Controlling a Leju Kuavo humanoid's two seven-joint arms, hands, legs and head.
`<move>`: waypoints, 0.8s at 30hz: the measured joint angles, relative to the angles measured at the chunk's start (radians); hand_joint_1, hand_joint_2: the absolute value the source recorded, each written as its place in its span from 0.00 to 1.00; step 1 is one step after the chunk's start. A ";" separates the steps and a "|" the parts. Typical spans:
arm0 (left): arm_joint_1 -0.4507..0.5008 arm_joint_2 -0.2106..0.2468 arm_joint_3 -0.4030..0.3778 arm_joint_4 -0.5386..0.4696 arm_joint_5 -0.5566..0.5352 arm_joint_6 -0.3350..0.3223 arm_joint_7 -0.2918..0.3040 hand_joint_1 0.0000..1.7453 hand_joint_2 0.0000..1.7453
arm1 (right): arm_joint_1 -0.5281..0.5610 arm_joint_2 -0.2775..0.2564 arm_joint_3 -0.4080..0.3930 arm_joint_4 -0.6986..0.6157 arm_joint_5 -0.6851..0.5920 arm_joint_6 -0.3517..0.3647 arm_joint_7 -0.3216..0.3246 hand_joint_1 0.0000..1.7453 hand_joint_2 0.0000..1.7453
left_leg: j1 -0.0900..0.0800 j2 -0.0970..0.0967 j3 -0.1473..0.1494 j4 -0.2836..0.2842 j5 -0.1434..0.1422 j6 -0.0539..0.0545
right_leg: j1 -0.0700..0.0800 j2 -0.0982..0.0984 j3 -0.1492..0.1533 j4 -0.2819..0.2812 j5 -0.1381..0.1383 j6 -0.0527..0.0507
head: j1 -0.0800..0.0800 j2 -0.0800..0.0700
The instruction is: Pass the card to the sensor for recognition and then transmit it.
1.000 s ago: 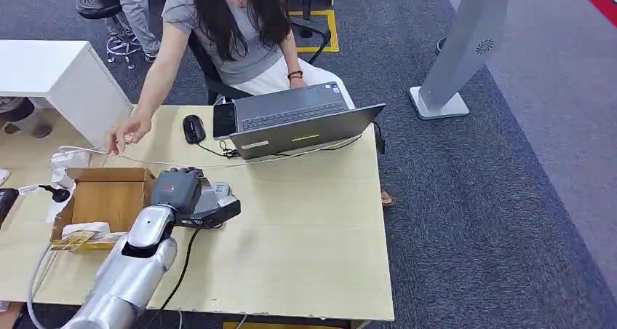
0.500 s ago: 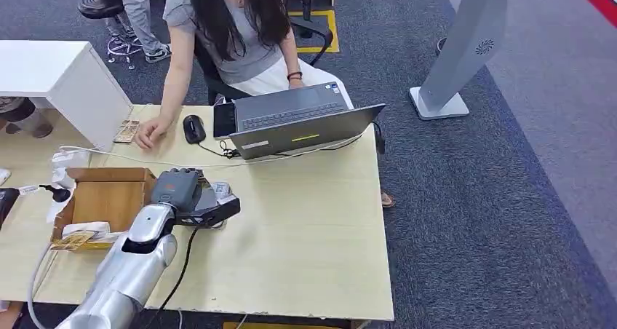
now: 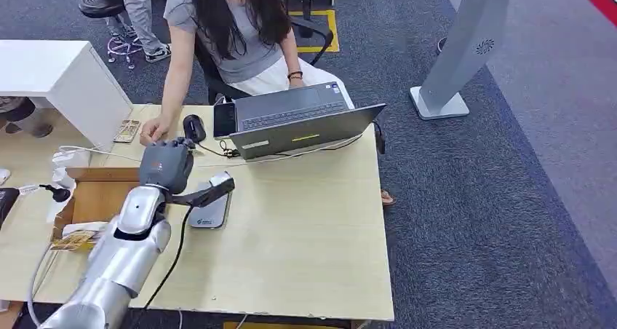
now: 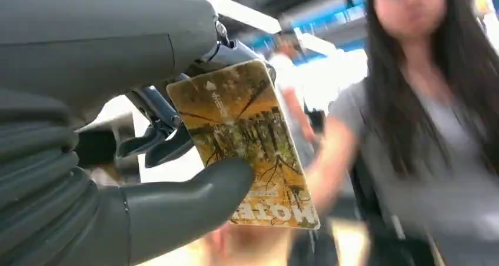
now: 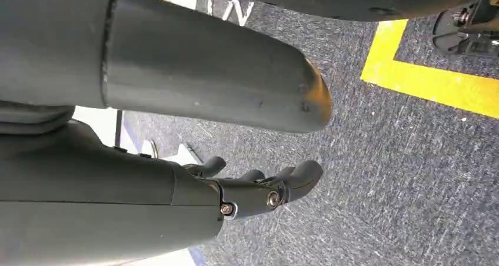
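The left hand [image 3: 169,165] is raised above the light wooden table [image 3: 305,242], and its thumb and fingers are pressed on a yellow-brown card [image 4: 247,142], which the left wrist view shows held flat between them, its printed face toward the camera. From the hand, a grey sensor pad [image 3: 211,211] lies flat on the table at about 4 o'clock, just beside the arm, with a dark cable running from the robot's wrist toward the near table edge. An open cardboard box [image 3: 102,198] sits at about 8 o'clock from the hand, close to the left side of the table. At 12 o'clock a person's hand [image 3: 153,131] rests on the table near a black mouse [image 3: 193,127], and an open laptop [image 3: 302,125] stands at 2 o'clock along the far edge. The broad part of the table at 4 to 5 o'clock from the hand, up to the right edge and the near edge, is bare wood. The right hand [image 5: 259,186] hangs over grey carpet with its fingers loosely curled and holding nothing.
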 joint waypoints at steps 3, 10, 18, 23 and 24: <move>-0.084 0.032 0.022 -0.001 -0.013 0.033 -0.013 1.00 1.00 | 0.000 0.000 0.000 0.000 0.008 0.003 0.000 0.00 0.00 | 0.000 0.000 0.000 0.000 0.000 -0.001 | 0.000 0.000 0.000 0.000 0.000 0.000 | 0.000 0.000; -0.255 0.088 0.059 0.068 -0.031 0.022 -0.010 1.00 1.00 | -0.001 0.000 -0.001 0.000 0.018 0.010 0.000 0.00 0.00 | 0.001 0.000 -0.001 0.000 0.002 -0.001 | 0.001 0.000 -0.001 0.001 0.001 0.000 | -0.001 0.000; -0.397 0.106 0.077 0.187 -0.059 0.020 -0.009 0.00 1.00 | -0.001 0.000 -0.009 0.000 0.021 0.011 0.000 0.00 0.00 | 0.001 -0.002 -0.001 0.000 0.003 -0.001 | 0.000 -0.001 -0.001 0.001 0.001 0.000 | 0.000 0.000; -0.404 0.101 0.077 0.223 -0.074 0.035 0.014 0.00 1.00 | -0.001 0.000 -0.016 0.000 0.024 0.013 0.002 0.00 0.00 | 0.001 -0.001 -0.001 0.000 0.003 -0.001 | 0.000 -0.001 -0.001 0.001 0.001 0.000 | 0.000 0.000; -0.404 0.101 0.077 0.230 -0.074 0.035 0.016 0.00 1.00 | -0.001 0.000 -0.018 0.000 0.024 0.013 0.004 0.00 0.00 | 0.001 -0.001 -0.001 0.000 0.003 -0.001 | 0.000 -0.001 -0.001 0.001 0.001 0.000 | 0.000 0.000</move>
